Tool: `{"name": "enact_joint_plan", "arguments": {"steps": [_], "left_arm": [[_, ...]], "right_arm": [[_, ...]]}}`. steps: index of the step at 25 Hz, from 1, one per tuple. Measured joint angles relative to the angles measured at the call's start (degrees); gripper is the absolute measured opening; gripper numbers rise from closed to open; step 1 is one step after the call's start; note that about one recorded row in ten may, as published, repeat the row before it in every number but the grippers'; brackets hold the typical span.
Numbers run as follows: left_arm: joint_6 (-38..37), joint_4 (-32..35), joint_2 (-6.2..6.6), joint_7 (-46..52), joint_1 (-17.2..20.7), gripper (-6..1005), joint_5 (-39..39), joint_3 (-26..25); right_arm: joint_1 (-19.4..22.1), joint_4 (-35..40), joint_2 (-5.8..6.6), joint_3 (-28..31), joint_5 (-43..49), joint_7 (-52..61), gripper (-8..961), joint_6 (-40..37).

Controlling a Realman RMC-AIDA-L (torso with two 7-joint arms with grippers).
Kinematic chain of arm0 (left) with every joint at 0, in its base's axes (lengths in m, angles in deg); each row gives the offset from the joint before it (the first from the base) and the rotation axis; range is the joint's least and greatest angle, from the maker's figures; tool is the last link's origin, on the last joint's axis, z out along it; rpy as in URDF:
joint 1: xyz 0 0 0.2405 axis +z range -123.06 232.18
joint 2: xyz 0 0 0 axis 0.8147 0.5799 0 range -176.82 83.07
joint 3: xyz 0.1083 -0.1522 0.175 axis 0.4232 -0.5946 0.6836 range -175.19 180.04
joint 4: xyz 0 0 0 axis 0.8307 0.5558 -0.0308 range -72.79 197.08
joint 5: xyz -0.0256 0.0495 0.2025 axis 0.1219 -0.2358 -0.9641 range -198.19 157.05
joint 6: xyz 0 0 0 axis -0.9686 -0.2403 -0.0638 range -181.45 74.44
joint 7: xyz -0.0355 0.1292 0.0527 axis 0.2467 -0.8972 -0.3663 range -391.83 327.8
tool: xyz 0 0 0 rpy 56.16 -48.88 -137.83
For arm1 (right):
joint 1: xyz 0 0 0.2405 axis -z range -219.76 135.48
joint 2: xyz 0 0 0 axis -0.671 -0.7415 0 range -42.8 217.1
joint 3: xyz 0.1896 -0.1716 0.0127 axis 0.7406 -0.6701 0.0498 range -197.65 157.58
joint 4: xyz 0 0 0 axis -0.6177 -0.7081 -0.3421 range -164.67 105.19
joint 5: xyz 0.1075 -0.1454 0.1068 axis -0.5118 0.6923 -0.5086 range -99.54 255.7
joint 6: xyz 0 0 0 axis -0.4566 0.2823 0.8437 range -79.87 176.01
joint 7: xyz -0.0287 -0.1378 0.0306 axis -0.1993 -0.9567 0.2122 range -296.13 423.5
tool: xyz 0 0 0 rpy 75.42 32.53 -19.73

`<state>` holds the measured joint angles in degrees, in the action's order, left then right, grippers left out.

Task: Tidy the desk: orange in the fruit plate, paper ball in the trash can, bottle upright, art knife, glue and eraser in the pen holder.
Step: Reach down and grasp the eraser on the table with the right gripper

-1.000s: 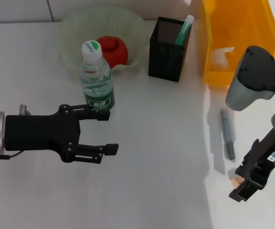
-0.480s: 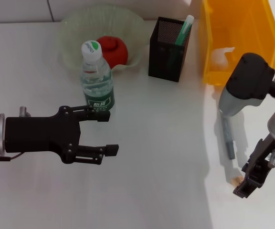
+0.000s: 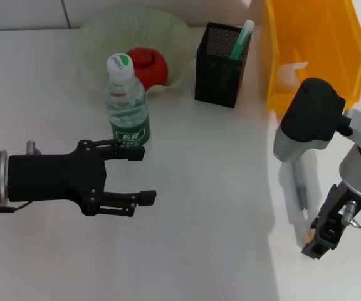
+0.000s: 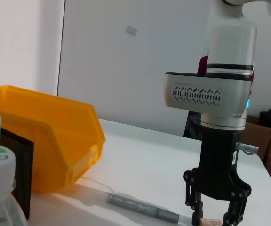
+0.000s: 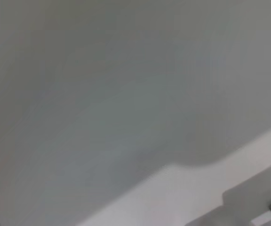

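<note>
My right gripper (image 3: 312,241) is down at the table's near right, open, its fingers straddling the small peach eraser (image 3: 306,236). The left wrist view shows that gripper (image 4: 215,219) with the eraser (image 4: 210,221) between the fingertips. A grey art knife (image 3: 301,185) lies just beyond it. The bottle (image 3: 127,103) stands upright in front of the fruit plate (image 3: 99,37), which holds the orange (image 3: 148,66). The pen holder (image 3: 221,59) holds a green-and-white glue stick (image 3: 242,39). A paper ball (image 3: 291,72) lies in the trash can (image 3: 331,37). My left gripper (image 3: 141,174) hovers open, just in front of the bottle.
The trash can stands at the back right, close behind my right arm's elbow housing (image 3: 309,122). The art knife (image 4: 142,209) lies between the can (image 4: 55,141) and the right gripper. The right wrist view shows only a grey blur.
My right arm has swung left and brought its gripper in over the eraser. The left arm, bottle and other things have not moved.
</note>
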<state>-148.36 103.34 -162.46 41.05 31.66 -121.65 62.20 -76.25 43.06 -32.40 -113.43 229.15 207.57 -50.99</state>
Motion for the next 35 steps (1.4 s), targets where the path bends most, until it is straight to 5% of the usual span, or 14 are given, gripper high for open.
{"name": "enact_joint_plan", "arguments": {"steps": [23,29,35], "left_arm": [[0.18,-0.16,-0.08,-0.65,0.83,859,0.0,-0.11],[0.06,-0.1,-0.08,-0.89,1.09,859,0.0,-0.11],[-0.35,0.01,-0.11,-0.91,0.92,859,0.01,-0.04]], "right_arm": [[0.42,3.86,-0.03,2.65,-0.48,0.26,121,-2.11],[0.75,5.39,0.0,4.86,-0.18,2.74,91,-3.13],[3.0,7.7,-0.19,4.07,-0.01,6.17,241,-4.53]]}}
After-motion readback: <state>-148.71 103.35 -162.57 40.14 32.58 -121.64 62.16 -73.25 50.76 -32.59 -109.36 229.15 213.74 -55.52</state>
